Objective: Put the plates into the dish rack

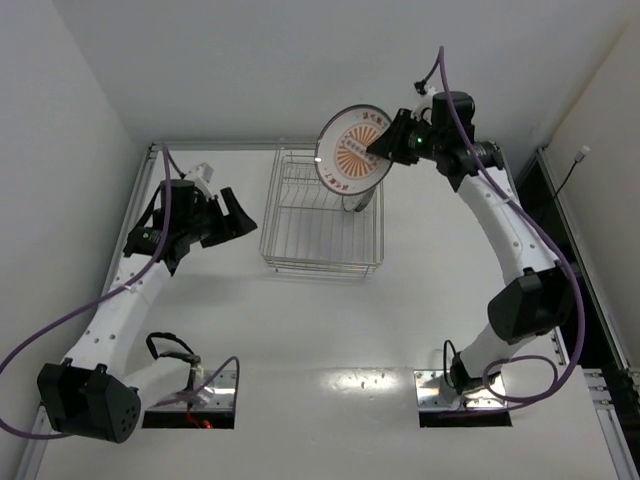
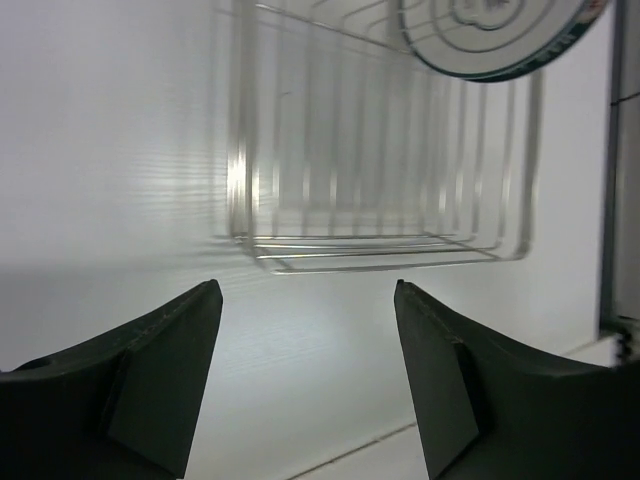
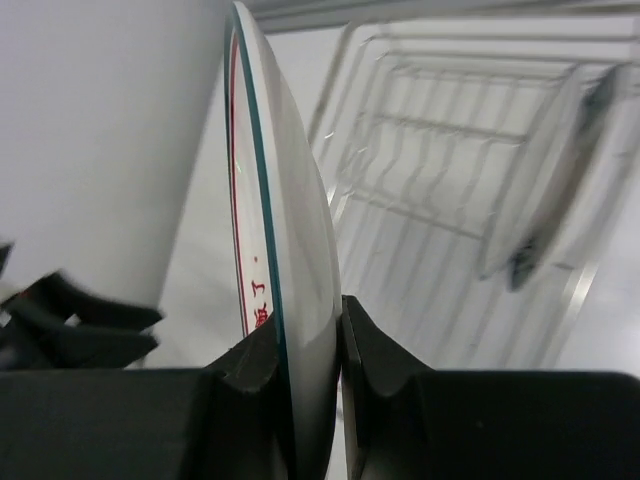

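A white table [image 1: 330, 330] seen from above, with two robot arms bolted at its near edge. A silver wire dish rack [image 1: 315, 225] sits toward the far middle of the table.

The right gripper [image 1: 385, 148] reaches in from the right and hangs above the rack's far right corner. Its jaws are clamped on the rim of the orange-centred plate [image 1: 352, 150], a round white plate with orange rays fanning out from its middle and a thin dark rim. The plate is in the air, clear of the wires, standing on edge and tilted, its decorated face turned up and toward the near left.

From the right wrist camera the right gripper [image 3: 305, 340] pinches the orange-centred plate [image 3: 290, 230] edge-on. The plate rises from the jaws to the top of the view as a narrow upright sliver, with a teal line along its rim and red marks on its face. Beyond it lies the dish rack [image 3: 420, 190], and a second plate [image 3: 545, 190] with a dark patterned rim stands on edge in it, leaning.

The left gripper [image 1: 235, 215] hovers over the table left of the rack, holding nothing. In its wrist view the left gripper [image 2: 308, 300] has its jaws wide apart, pointing at the dish rack [image 2: 380, 160]. A dark-rimmed plate shows at that view's top right, possibly the held one.
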Controlling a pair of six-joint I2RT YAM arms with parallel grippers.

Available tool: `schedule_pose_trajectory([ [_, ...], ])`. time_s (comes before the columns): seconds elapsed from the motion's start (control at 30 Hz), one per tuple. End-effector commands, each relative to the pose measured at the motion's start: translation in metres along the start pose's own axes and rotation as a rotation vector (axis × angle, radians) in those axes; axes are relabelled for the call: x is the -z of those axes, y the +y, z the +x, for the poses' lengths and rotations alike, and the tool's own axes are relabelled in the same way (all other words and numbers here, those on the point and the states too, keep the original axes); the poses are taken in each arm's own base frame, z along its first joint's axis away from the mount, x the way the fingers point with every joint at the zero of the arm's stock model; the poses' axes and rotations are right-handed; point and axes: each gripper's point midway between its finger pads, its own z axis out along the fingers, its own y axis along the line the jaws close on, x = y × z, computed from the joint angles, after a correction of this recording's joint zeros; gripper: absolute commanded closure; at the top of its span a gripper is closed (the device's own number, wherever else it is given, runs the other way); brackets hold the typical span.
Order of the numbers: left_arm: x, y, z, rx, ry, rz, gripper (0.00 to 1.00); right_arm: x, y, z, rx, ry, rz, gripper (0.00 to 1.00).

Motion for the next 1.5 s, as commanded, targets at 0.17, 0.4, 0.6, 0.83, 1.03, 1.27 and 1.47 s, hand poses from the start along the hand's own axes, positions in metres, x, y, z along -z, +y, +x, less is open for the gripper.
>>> schedule_pose_trajectory([
  [0.17, 0.018, 0.064, 0.007, -0.131, -0.128, -0.205, 0.32, -0.008, -0.056, -0.048, 0.149, -0.13, 0.461, 1.0],
  [0.4, 0.019, 0.067, 0.005, -0.145, -0.156, -0.215, 0.3, -0.041, -0.064, -0.036, 0.212, -0.133, 0.722, 1.0],
  [0.6, 0.022, 0.07, 0.002, -0.146, -0.176, -0.238, 0.3, -0.048, -0.075, -0.028, 0.226, -0.147, 0.871, 1.0],
  [0.83, 0.022, 0.07, 0.002, -0.137, -0.177, -0.237, 0.29, -0.061, -0.087, -0.015, 0.251, -0.127, 0.939, 1.0],
  [1.03, 0.022, 0.07, 0.002, -0.137, -0.177, -0.237, 0.28, -0.082, -0.102, -0.001, 0.267, -0.08, 0.953, 1.0],
  [1.27, 0.022, 0.07, 0.002, -0.137, -0.177, -0.237, 0.28, -0.091, -0.118, 0.01, 0.284, -0.045, 0.964, 1.0],
  [1.47, 0.022, 0.07, 0.002, -0.137, -0.177, -0.237, 0.28, -0.068, -0.092, -0.023, 0.275, -0.142, 0.934, 1.0],
])
